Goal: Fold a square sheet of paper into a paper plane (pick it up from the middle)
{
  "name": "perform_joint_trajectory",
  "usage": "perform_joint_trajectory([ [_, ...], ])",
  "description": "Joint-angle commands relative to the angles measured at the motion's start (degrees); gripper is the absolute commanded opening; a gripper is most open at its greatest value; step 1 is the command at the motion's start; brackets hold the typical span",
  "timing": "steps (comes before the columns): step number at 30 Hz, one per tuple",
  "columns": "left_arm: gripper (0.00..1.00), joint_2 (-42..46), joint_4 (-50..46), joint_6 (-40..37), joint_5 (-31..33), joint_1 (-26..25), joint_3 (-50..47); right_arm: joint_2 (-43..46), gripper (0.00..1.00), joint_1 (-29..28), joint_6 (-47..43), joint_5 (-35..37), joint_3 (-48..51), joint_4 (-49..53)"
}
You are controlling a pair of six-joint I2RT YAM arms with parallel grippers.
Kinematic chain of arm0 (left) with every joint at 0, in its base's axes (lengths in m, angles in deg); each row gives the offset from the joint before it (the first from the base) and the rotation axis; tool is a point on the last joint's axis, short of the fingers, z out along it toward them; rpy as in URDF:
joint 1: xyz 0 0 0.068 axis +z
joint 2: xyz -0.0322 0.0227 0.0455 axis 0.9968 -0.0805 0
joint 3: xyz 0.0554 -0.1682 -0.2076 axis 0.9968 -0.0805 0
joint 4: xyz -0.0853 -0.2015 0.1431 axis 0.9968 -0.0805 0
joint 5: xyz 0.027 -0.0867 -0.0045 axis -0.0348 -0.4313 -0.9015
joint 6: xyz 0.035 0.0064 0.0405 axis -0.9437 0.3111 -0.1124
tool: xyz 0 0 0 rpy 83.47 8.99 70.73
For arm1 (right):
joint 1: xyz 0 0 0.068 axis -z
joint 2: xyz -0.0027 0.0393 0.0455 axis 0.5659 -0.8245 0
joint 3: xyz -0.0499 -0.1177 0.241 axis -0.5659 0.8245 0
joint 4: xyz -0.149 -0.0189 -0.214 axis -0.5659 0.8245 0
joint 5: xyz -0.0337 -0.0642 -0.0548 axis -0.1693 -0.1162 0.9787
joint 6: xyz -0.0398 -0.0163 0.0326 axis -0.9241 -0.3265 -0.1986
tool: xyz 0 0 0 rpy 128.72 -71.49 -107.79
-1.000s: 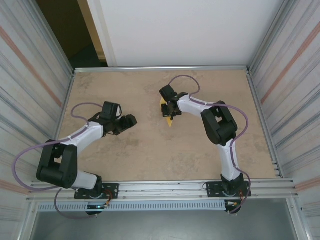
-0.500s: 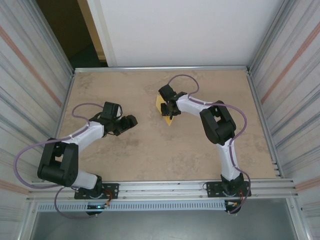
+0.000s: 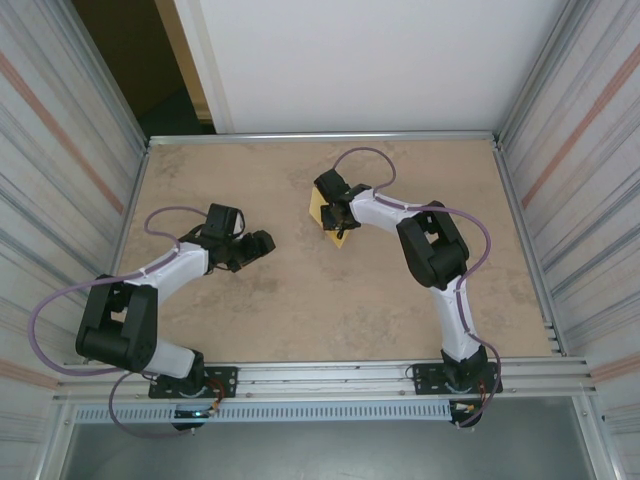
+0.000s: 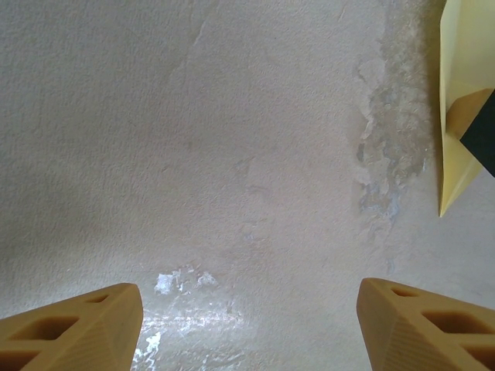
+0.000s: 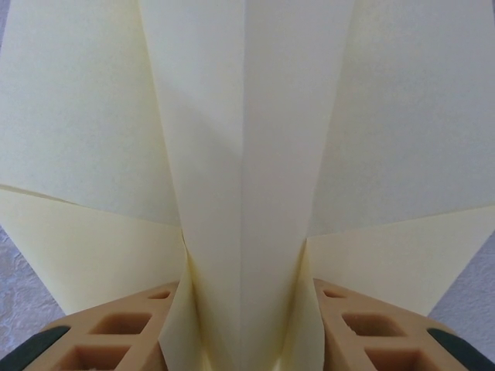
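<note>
Right gripper sits low over the table, a little behind its middle, with the paper plane under it. In the right wrist view the right gripper has its tan fingers set at a moderate width on either side of the plane's raised centre fold. The paper touches both fingers, but whether they pinch it or merely flank it cannot be told.

The paper plane is pale yellow, plain and unmarked. A sharp crease runs down the middle of its upright keel, and two flat wings spread out from it to both sides. Lower flaps angle outward below the wings, each edged by a straight fold line. From above, it reads as a small pointed shape on the table, its tip toward the table's near edge and its broader end toward the back.

Left gripper hovers over the table left of its middle, well apart from the plane. Its jaws stand wide with only bare tabletop between them in the left wrist view, where the yellow paper shows at the right edge.
</note>
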Motion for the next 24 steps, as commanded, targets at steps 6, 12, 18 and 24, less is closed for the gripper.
perform_joint_trajectory([
  [6, 0.74, -0.2, 1.2, -0.1, -0.8, 0.1, -0.9, -4.4, 0.45, -0.7, -1.4, 2.0, 0.0, 4.9],
  [12, 0.74, -0.5, 1.3, 0.0, -0.9, 0.1, -1.1, -5.9, 0.43, -1.1, -0.8, 3.1, 0.3, 6.0],
  [18, 0.74, -0.4, 1.2, 0.1, -1.3, 0.2, -0.5, -3.2, 0.42, -0.7, -1.0, 2.5, -1.2, 6.2],
  [24, 0.74, 0.1, 0.2, -0.2, -1.4, 0.1, 1.3, 1.9, 0.43, -0.1, -0.1, 1.1, -1.5, 5.8],
])
